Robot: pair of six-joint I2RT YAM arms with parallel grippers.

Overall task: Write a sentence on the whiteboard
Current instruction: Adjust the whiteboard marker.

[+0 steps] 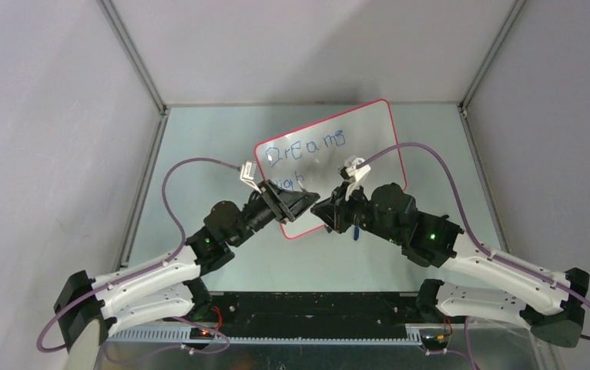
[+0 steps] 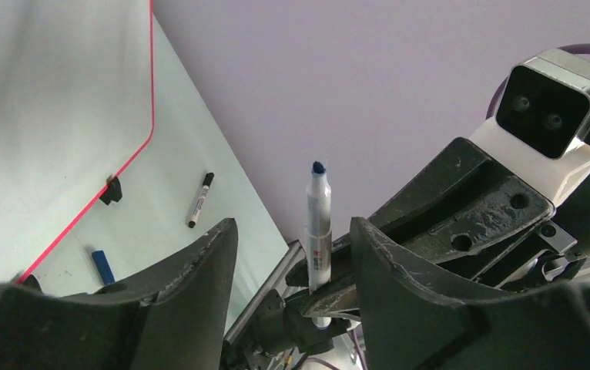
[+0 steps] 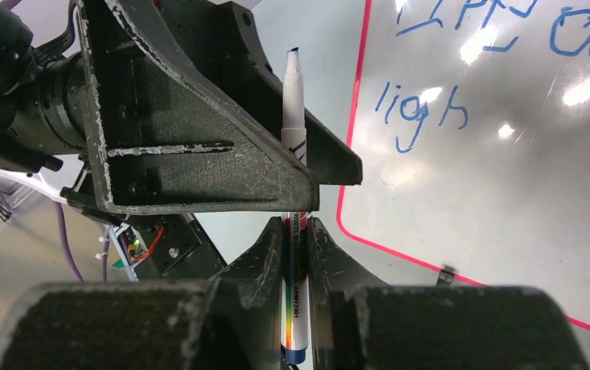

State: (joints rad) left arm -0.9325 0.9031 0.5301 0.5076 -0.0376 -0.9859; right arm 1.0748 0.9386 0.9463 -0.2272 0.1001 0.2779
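The whiteboard [image 1: 369, 131] lies mid-table with the sentence [image 1: 305, 146] in blue, reading "Dreams" above "ligh" [image 3: 419, 112]. My right gripper [image 3: 295, 231] is shut on a white marker [image 3: 293, 100] with a bare blue tip, held off the whiteboard's [image 3: 507, 193] near left corner. My left gripper [image 2: 292, 254] faces it, open, its fingers [image 2: 192, 270] on either side of the marker [image 2: 319, 223] with a gap on each side. In the top view the left gripper [image 1: 296, 202] and the right gripper [image 1: 324, 210] meet over that corner.
A second marker with a black cap [image 2: 200, 199] lies on the table beside the whiteboard's [image 2: 45, 100] edge. A loose blue cap [image 2: 103, 266] lies near the middle of the board's near edge, by a black clip foot [image 2: 110, 190]. Grey walls enclose the table.
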